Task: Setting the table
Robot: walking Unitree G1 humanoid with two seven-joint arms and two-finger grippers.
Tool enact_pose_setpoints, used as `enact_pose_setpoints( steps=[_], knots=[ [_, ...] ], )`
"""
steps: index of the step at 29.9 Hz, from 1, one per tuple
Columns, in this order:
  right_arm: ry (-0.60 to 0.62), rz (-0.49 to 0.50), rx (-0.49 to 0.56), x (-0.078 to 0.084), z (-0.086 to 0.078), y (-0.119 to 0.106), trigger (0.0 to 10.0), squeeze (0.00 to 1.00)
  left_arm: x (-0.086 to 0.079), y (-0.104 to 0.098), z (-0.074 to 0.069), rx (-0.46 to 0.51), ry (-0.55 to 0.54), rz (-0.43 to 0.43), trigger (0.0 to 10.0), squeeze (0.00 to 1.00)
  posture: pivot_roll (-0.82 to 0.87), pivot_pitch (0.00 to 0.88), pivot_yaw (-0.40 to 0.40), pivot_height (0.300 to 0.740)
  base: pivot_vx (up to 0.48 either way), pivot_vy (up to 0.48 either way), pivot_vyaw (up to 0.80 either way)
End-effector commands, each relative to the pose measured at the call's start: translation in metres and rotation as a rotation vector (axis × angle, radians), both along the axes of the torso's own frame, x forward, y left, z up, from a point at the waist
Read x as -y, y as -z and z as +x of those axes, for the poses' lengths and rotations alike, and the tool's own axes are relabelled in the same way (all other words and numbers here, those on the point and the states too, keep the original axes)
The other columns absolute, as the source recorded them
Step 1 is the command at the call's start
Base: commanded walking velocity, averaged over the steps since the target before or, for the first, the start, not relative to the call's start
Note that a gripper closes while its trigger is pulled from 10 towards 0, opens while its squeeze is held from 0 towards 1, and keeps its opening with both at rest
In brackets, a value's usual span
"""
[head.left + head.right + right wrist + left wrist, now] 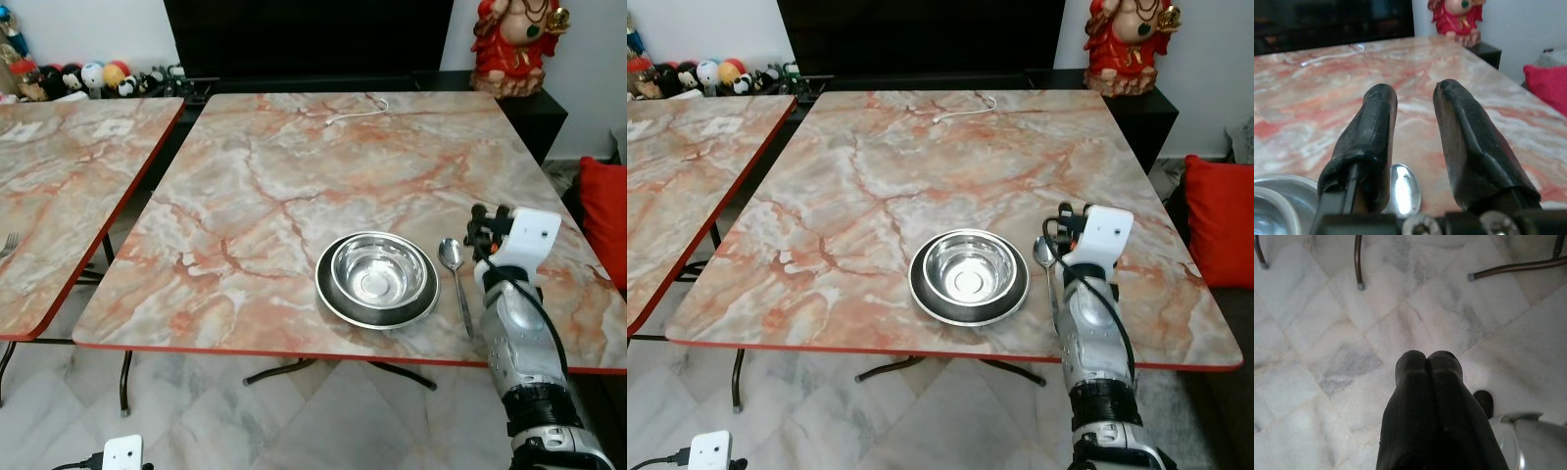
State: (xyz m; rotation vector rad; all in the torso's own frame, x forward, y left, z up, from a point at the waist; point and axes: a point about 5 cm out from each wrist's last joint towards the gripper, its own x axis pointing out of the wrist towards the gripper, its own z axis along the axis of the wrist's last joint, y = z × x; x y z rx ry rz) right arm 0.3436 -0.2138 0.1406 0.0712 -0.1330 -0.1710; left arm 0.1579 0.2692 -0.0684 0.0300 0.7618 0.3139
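Note:
A steel bowl [377, 271] sits inside a dark-rimmed steel plate [328, 294] near the front edge of the marble table [294, 186]. Just right of them a steel spoon [454, 264] lies flat, bowl end away from me. Right beside the spoon, my right gripper [485, 233] hovers well above the table. The right wrist view shows this gripper [1415, 93] open and empty, with the spoon [1403, 196] below its fingers. My left gripper [1426, 360] hangs shut over the white marble floor, below table height.
A second marble table [59, 196] stands to the left with a fork [8, 243] on it. A white cable [355, 113] lies at the far edge of the main table. A red statue [514, 44] and a red cushion [602, 215] are on the right.

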Motion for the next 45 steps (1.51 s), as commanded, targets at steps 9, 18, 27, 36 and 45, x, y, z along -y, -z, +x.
enact_pose_setpoints(
  steps=[9,18,27,36,45],
  knots=[
    [-0.086,0.004,0.13,-0.026,-0.004,-0.018,10.0,0.0,-0.001,0.003,-0.007,-0.027,-0.004,-0.003,10.0,0.0,0.0,0.0,0.034,0.74,0.0,0.48,0.0],
    [-0.097,-0.001,0.133,-0.03,-0.007,-0.019,10.0,0.0,-0.001,0.003,-0.007,-0.025,0.001,-0.001,10.0,0.0,-0.01,0.0,0.031,0.74,0.0,0.48,0.0],
    [-0.142,-0.034,0.16,-0.037,-0.01,-0.021,10.0,0.0,-0.003,0.001,-0.004,-0.012,0.005,0.007,10.0,0.0,0.0,0.0,0.028,0.74,0.0,0.48,0.35],
    [-0.148,-0.007,0.138,-0.043,-0.013,-0.014,10.0,0.0,-0.003,0.001,-0.006,-0.015,0.012,0.009,10.0,0.0,0.0,0.0,0.028,0.74,0.0,0.48,0.05],
    [-0.142,-0.002,0.119,-0.044,-0.011,-0.011,10.0,0.0,-0.003,0.002,-0.008,-0.014,0.01,0.012,10.0,0.0,0.0,0.0,0.022,0.74,0.0,0.48,0.0]
  ],
)
